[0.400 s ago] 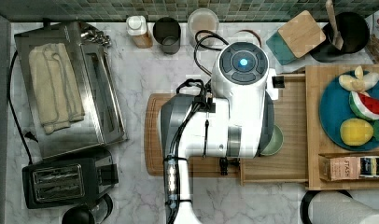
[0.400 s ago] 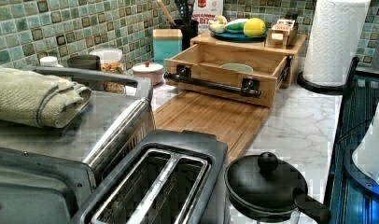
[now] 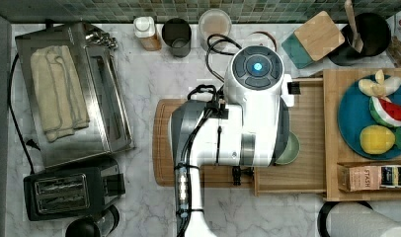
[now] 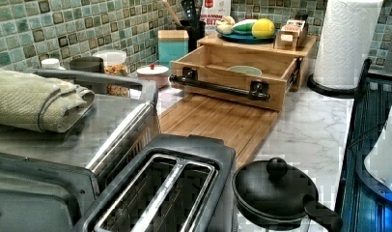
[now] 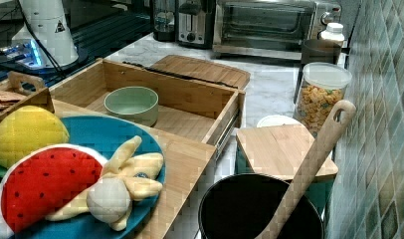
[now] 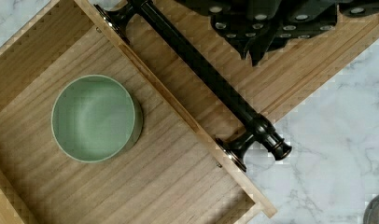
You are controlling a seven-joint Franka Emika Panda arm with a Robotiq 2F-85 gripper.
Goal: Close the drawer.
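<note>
We are looking down through the wrist view at the gripper [image 6: 264, 35], whose dark fingers are hanging over the cutting board [image 6: 318, 51], just beside the drawer's black bar handle [image 6: 211, 79] and apart from it; whether the fingers are spread or pressed together we cannot tell, since their tips are blurring into one dark mass. The drawer [image 6: 145, 177] is standing pulled out on the far side of that handle from the gripper, and a pale green bowl [image 6: 95, 117] is sitting upright on its floor, beyond the drawer's front wall from the gripper. In the top view the white arm [image 3: 248, 118] is covering the drawer's front edge, with the drawer [image 3: 309, 123] reaching out from under it toward the top view's right, where a wooden top panel [image 3: 332, 182] is carrying a blue plate [image 3: 351, 118] of toy fruit. In the left view we are seeing the drawer [image 4: 232, 72] open, its handle [image 4: 218, 87] running across the front and the cutting board [image 4: 218, 121] lying flat on the marble counter [image 4: 310, 121] right before it. In the right view the bowl [image 5: 131, 103] is resting inside the drawer [image 5: 190, 94], near the plate [image 5: 90, 132].
</note>
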